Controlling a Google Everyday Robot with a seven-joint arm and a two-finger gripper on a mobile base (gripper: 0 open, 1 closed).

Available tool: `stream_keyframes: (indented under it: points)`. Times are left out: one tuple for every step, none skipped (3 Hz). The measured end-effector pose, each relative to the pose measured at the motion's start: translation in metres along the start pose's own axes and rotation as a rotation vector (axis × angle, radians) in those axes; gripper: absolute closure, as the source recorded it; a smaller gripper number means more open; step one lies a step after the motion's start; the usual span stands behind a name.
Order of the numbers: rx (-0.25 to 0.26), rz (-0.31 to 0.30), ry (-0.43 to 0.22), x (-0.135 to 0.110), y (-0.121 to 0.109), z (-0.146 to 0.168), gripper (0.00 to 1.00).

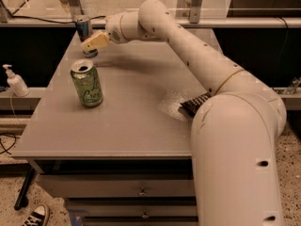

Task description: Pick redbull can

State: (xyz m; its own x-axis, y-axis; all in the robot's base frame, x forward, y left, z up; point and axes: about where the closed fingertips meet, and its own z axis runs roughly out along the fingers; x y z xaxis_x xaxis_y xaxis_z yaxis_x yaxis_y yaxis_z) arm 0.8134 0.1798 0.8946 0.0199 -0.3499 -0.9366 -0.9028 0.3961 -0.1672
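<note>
- Starting nearest the camera: a black-and-white sneaker point(35, 215) pokes in on the floor at bottom left, and the drawer fronts point(141, 192) run under the front edge of the grey table point(127, 121).
- Big white arm point(235, 149) fills the right foreground and reaches over the tabletop toward the far left corner.
- Just behind its thick near segment lies a dark flat packet point(195, 102), partly covered by the arm.
- Left of centre, the green can point(87, 84) stands upright with its tab opening on top, well apart from the packet.
- Off the table's left side, a white pump bottle point(16, 81) sits on a lower ledge.
- At the far left, the gripper point(89, 44), tan and tilted downward, sits right at the lower part of the redbull can point(83, 27) and overlaps it from the right. Spread or closed? Well spread; whether it is closing, cannot tell from here.
- That redbull can stands upright near the table's far left corner, beyond the green can.
</note>
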Motion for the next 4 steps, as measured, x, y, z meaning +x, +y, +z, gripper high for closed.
stream_keyframes:
  points:
    - [0.002,0.072,-0.039,-0.002,0.001,0.016,0.41]
    - [-0.039,0.151,-0.059,0.0,0.009,0.036,0.4]
    - [-0.045,0.209,-0.059,0.006,0.012,0.04,0.18]
    - [-0.039,0.236,-0.057,0.01,0.012,0.038,0.0]
